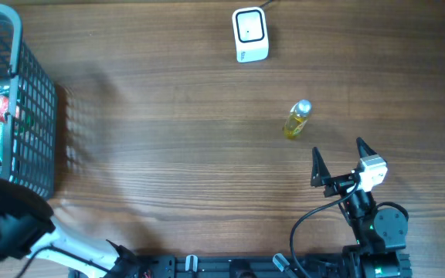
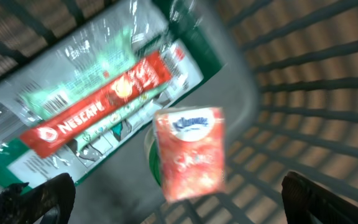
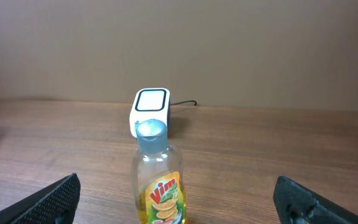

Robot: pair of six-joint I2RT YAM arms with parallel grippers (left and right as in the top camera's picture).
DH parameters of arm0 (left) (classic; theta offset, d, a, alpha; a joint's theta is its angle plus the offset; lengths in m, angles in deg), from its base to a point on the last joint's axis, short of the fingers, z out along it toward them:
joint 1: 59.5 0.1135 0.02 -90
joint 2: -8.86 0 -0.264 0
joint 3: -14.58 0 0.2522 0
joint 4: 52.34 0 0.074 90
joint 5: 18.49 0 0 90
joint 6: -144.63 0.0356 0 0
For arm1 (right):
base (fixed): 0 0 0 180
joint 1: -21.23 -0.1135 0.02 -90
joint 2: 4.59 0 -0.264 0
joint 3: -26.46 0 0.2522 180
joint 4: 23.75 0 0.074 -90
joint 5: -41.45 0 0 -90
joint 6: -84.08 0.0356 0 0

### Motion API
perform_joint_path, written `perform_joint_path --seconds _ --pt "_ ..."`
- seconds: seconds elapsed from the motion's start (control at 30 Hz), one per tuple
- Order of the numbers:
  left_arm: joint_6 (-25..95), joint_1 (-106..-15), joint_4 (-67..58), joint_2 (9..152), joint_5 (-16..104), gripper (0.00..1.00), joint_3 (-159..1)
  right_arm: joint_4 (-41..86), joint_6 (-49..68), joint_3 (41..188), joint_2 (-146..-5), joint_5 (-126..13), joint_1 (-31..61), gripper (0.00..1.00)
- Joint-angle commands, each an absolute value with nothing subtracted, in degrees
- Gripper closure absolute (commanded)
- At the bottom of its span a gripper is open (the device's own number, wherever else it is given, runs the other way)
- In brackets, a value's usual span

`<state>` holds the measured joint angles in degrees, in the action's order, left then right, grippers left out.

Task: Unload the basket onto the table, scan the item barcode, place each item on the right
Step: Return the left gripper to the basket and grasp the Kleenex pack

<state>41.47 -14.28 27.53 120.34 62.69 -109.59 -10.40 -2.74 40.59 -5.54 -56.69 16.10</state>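
**Me:** Starting from my right gripper [image 1: 337,148]: the jaws are spread wide with nothing between them.

**Partner:** Where's the item?

**Me:** The Vim bottle [image 1: 297,120] stands upright on the table [image 1: 168,162], cap up, so its long axis is vertical. In the overhead view it sits near the fingers, at about ten o'clock from them. Through the right wrist camera it's almost dead ahead at twelve, and nothing touches it.

**Partner:** And the reader?

**Me:** The barcode scanner [image 1: 250,35] is farther out, at roughly eleven o'clock from the bottle. From the wrist it lines up right behind the cap.

**Partner:** Could the left arm take it?

**Me:** I doubt it. My left gripper [image 2: 178,186] is also open, but it hangs inside the basket [image 1: 37,116] far over at nine o'clock. It's above a Nescafe sachet [image 2: 98,112] and a red tissue pack [image 2: 190,152], well apart from the bottle. The right arm is clearly the nearer one.
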Motion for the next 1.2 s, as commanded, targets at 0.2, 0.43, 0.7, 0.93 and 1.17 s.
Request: perform_joint_path --seconds 0.2,0.43,0.7,0.93,1.17 --pt "42.17 -16.34 25.12 121.94 61.95 0.0 -105.81 -10.59 -2.52 40.52 -5.39 -57.46 16.36 0.0" --pt "42.17 -19.97 20.1 122.11 65.01 0.0 -99.93 -10.59 -2.52 40.52 -5.39 -57.48 16.36 0.0" --pt "36.18 -21.26 15.94 122.11 73.97 0.0 -93.99 -10.62 -2.52 40.52 -5.39 -57.46 16.36 0.0" --pt "36.37 -21.32 10.76 122.14 69.42 0.04 -89.16 -10.62 -2.52 40.52 -5.39 -57.46 16.36 0.0" --pt "36.37 -21.32 9.82 122.14 69.42 0.31 -88.26 -10.59 -2.52 40.52 -5.39 -57.48 16.36 0.0"
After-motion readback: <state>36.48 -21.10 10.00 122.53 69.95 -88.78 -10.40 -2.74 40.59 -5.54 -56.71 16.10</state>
